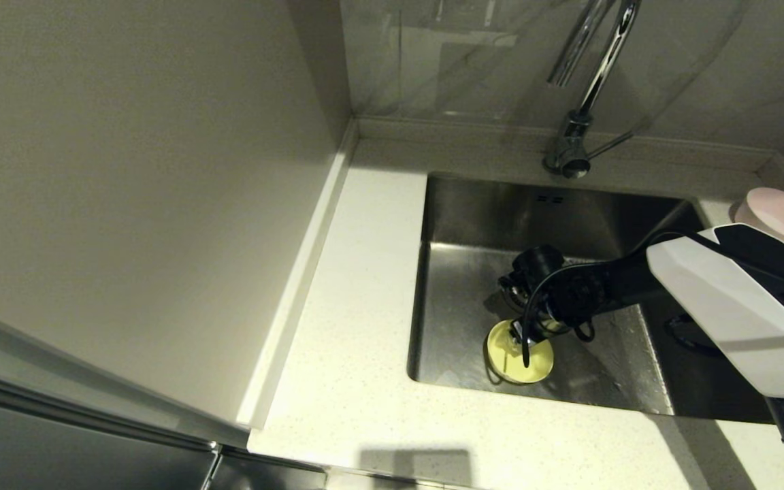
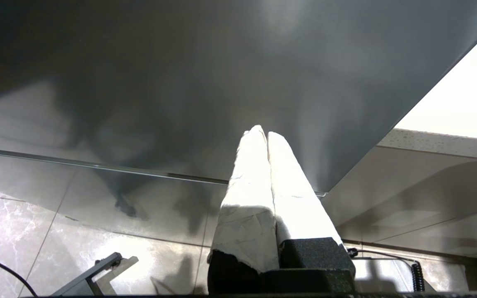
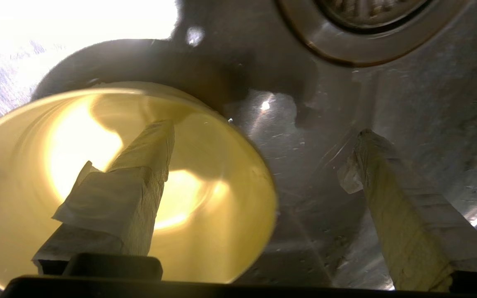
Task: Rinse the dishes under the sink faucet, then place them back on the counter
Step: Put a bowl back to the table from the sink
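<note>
The yellow bowl (image 1: 509,362) (image 3: 205,198) stands upright on the floor of the sink (image 1: 460,299), close to its front wall. My right gripper (image 1: 525,338) (image 3: 263,130) is down in the basin and open. One finger (image 3: 147,165) reaches inside the bowl and the other finger (image 3: 391,190) stays outside, so the bowl's rim lies between them with a wide gap. The pale pink bowl (image 1: 780,214) sits on the counter (image 1: 358,286) at the back right. The white bowl is out of view. My left gripper (image 2: 263,132) is shut, parked below the counter.
The chrome faucet (image 1: 596,75) rises behind the sink's back edge, its spout high above the basin. The drain strainer (image 3: 367,25) lies just beyond the bowl. A wall and raised rim (image 1: 297,272) bound the counter on the left.
</note>
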Robot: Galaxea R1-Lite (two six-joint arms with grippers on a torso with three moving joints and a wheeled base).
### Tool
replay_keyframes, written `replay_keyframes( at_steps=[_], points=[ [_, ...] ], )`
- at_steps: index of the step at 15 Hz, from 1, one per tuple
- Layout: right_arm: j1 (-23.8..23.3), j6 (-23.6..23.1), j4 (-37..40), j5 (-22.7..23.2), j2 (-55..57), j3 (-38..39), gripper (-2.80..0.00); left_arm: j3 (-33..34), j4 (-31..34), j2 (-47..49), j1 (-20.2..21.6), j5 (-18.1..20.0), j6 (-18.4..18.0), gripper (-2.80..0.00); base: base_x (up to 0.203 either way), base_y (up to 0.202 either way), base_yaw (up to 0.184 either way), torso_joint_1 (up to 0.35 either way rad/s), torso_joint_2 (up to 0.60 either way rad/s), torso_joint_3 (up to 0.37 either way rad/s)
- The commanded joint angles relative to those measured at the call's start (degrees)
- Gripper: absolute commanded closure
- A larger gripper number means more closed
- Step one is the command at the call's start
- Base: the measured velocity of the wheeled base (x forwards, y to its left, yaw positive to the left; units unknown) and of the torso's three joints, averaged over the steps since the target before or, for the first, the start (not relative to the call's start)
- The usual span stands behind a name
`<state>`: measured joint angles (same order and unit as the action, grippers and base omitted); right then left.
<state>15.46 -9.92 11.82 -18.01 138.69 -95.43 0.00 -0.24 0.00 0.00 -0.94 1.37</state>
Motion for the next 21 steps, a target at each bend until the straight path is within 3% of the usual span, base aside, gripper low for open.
replay_keyframes(
  at_steps=[1,13,14,15,21],
  points=[
    [0.0,0.0,0.0,-0.1,0.6,-0.1,-2.8,0.0,0.0,-0.1,0.0,0.0,0.0,0.0,0.0,0.0,0.0,0.0,0.0,0.0],
    [0.5,0.1,-3.8,-0.3,-0.2,2.1,-2.8,0.0,0.0,-0.1,0.0,0.0,0.0,0.0,0.0,0.0,0.0,0.0,0.0,0.0],
    [0.5,0.1,-3.8,-0.4,-0.2,2.1,-1.81,0.0,0.0,-0.1,0.0,0.0,0.0,0.0,0.0,0.0,0.0,0.0,0.0,0.0],
    [0.5,0.1,-3.8,-0.9,0.0,1.9,0.0,0.0,0.0,-0.1,0.0,0.0,0.0,0.0,0.0,0.0,0.0,0.0,0.0,0.0],
    [0.5,0.1,-3.7,-1.4,-0.1,2.7,0.0,0.0,0.0,-0.1,0.0,0.0,0.0,0.0,0.0,0.0,0.0,0.0,0.0,0.0]
  ],
)
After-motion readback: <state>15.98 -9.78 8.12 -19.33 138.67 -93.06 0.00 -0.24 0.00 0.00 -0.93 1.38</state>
